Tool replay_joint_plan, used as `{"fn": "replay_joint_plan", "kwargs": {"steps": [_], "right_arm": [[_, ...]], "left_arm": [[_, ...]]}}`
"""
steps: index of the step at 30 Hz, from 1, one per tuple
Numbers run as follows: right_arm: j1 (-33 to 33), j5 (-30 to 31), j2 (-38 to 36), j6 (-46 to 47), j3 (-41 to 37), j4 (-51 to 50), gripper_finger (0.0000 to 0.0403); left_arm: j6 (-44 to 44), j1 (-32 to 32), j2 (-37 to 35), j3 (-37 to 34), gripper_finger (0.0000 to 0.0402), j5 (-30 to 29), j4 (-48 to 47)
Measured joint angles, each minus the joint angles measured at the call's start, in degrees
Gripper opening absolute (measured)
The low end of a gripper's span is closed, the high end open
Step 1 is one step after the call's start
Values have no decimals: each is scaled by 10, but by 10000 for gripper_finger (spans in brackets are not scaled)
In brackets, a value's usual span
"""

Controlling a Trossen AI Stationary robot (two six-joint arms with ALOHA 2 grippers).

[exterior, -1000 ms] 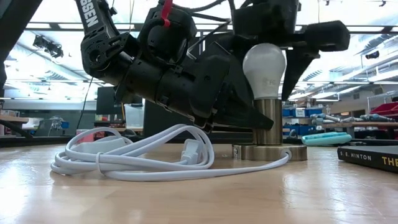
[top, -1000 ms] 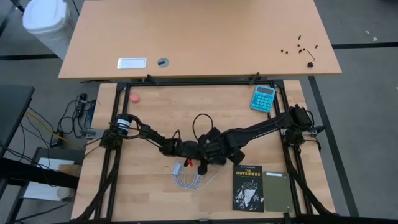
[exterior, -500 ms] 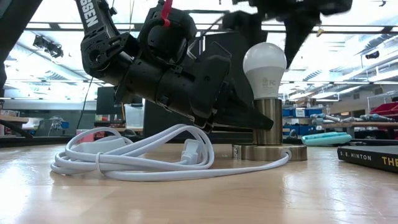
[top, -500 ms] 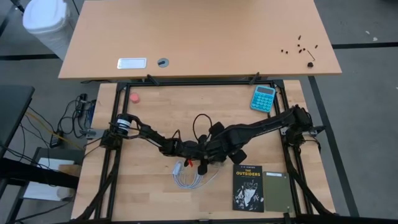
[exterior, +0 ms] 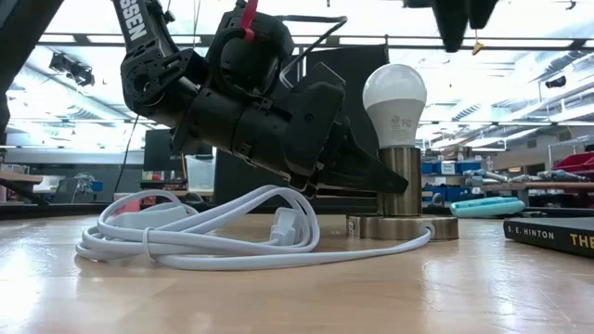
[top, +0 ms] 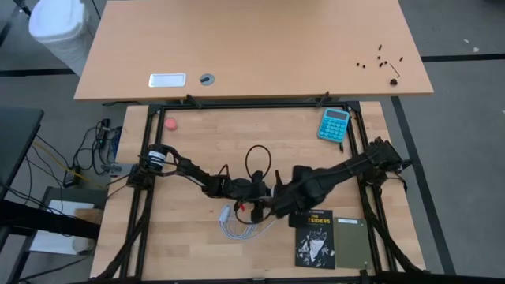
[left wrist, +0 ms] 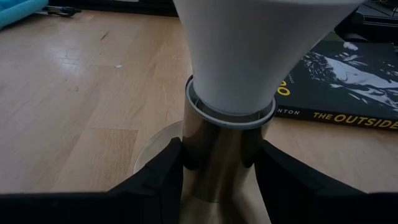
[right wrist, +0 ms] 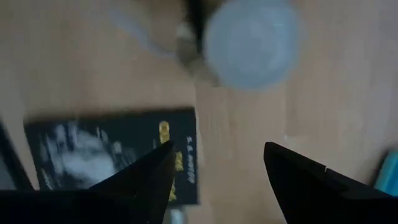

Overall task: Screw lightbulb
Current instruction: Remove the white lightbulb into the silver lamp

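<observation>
The white lightbulb stands upright with its base in a silvery metal socket post, which rises from a round base disc on the table. My left gripper is shut on that post just under the lightbulb. My right gripper hangs open above the lightbulb, pointing down and clear of it. Only the right gripper's fingertips show at the top of the low view. In the high view my right hand covers the bulb. My left gripper pinches the socket's upright metal post between its two fingers, one on each side, right below the bulb's collar. The fingers come slanting down from the table's left and lie across the post. The socket stands upright with its disc flat on the table.
A coiled white cable lies left of the socket. A black book and a green notebook lie toward the near right. A blue calculator lies at the far right and a small pink ball at the far left.
My right gripper has risen from around the bulb to well above it, drifting toward the table's near edge and rolling about its own axis. The bulb stays upright in the socket.
</observation>
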Motion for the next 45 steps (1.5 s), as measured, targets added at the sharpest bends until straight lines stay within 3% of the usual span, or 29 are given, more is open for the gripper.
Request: {"fn": "replay_joint_plan", "kwargs": {"steps": [4,10,18,22,36,45], "right_arm": [[15,21,0,154,0,0,261],[27,30,0,260,-11,2,301],[20,33,0,253,-99,112,374],[-1,64,0,232,-125,147,397],[-84,22,0,156,-173,261,388],[-109,-31,0,138,-193,285,330]], "left_arm": [[-1,0,0,0,178,0,0],[-1,0,0,0,178,1,0],[-2,0,0,0,178,1,0],[-3,0,0,0,178,2,0],[-2,0,0,0,178,2,0],[-2,0,0,0,178,2,0]]}}
